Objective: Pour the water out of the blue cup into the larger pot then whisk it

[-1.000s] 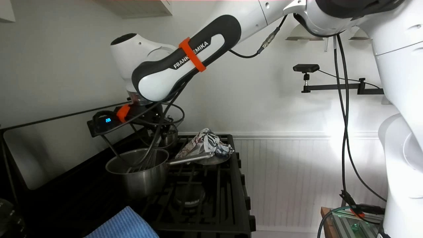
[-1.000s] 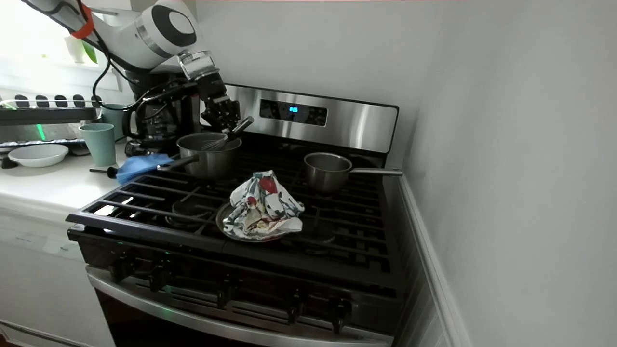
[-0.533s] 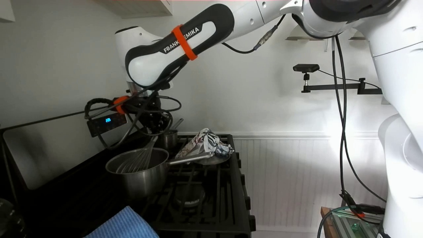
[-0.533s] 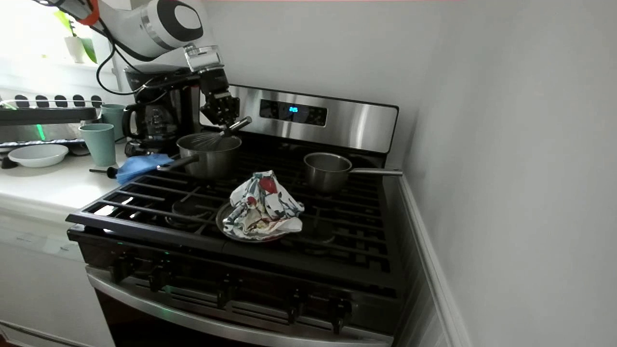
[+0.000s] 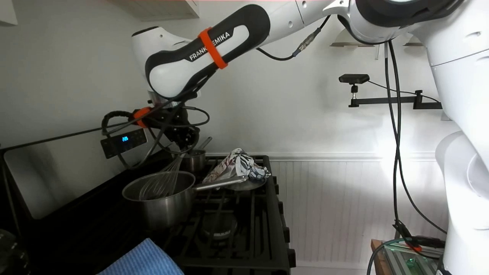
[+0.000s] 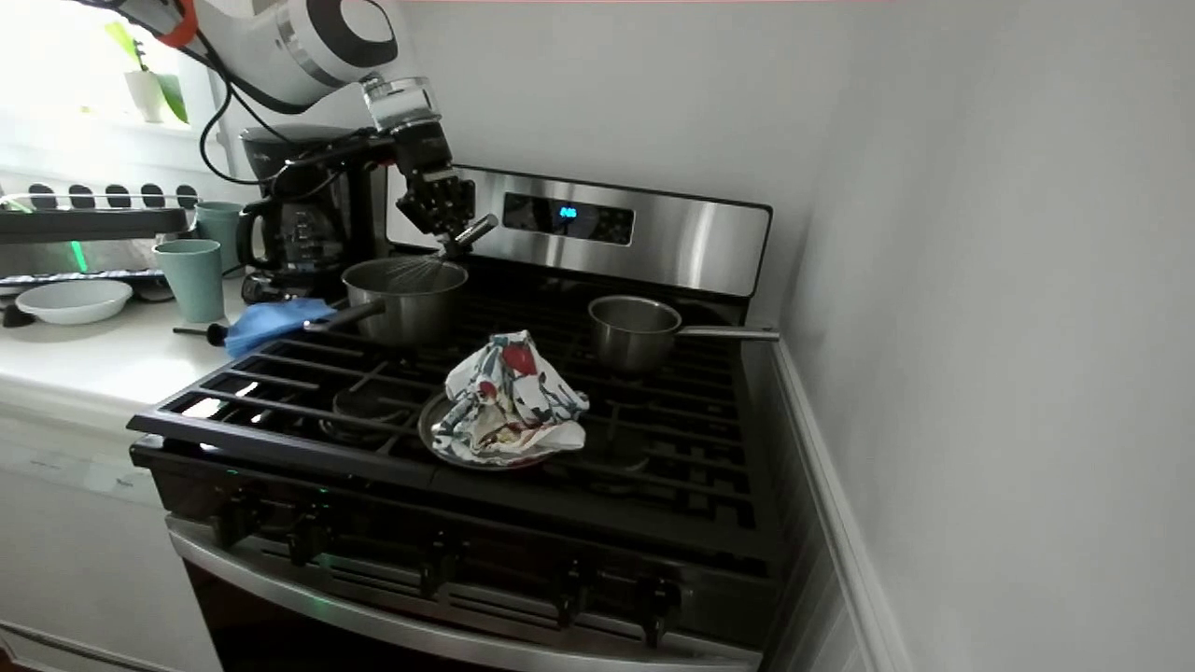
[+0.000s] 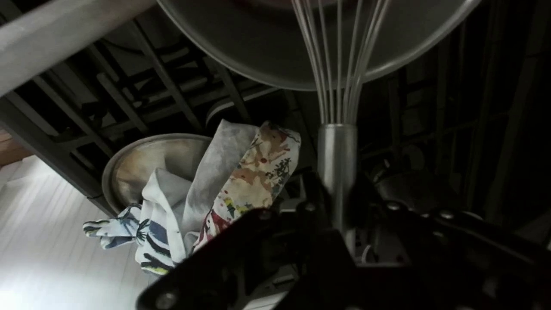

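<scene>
The larger pot (image 5: 162, 212) stands on the stove; it also shows in an exterior view (image 6: 411, 315) and at the top of the wrist view (image 7: 275, 71). My gripper (image 5: 184, 145) is above the pot's far side and shut on the whisk's metal handle. The gripper also shows in an exterior view (image 6: 453, 241) and in the wrist view (image 7: 339, 191). The whisk (image 5: 160, 184) is tilted, its wires inside the pot below the rim. Any water in the pot cannot be made out. Two blue-green cups stand on the counter, one in front (image 6: 193, 280) and one behind (image 6: 219, 229).
A smaller steel pot (image 6: 635, 338) stands at the stove's back near the wall. A floral cloth (image 6: 513, 401) lies on a pan. A blue cloth (image 6: 275, 322) touches the larger pot's handle (image 6: 345, 315). A coffee maker (image 6: 303, 233) stands beside the stove.
My arm has risen somewhat from one second ago. The whisk's wires swung toward one side of the pot, then partly back, staying in the pot and in my grip.
</scene>
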Robot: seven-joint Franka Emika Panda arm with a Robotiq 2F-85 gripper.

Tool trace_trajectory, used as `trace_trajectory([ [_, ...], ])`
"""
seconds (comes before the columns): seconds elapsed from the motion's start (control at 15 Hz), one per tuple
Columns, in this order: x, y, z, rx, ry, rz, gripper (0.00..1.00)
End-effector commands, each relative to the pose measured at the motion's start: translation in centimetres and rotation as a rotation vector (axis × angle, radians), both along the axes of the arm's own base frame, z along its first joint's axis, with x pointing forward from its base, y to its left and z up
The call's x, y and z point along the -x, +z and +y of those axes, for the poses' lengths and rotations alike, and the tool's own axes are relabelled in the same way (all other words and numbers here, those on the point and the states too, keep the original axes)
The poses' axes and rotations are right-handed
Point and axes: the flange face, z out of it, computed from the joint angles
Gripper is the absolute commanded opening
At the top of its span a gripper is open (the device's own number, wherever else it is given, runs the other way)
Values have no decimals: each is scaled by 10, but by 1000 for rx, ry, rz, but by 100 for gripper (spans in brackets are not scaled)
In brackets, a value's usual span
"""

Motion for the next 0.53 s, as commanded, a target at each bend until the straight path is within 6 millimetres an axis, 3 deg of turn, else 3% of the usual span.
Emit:
trace_trajectory([
  [0.0, -5, -18, 19, 94, 11, 89, 6],
  [0.27, -8, -20, 35, 59, 41, 72, 6],
  [0.47, -15, -12, 27, 90, -33, 1, 6],
])
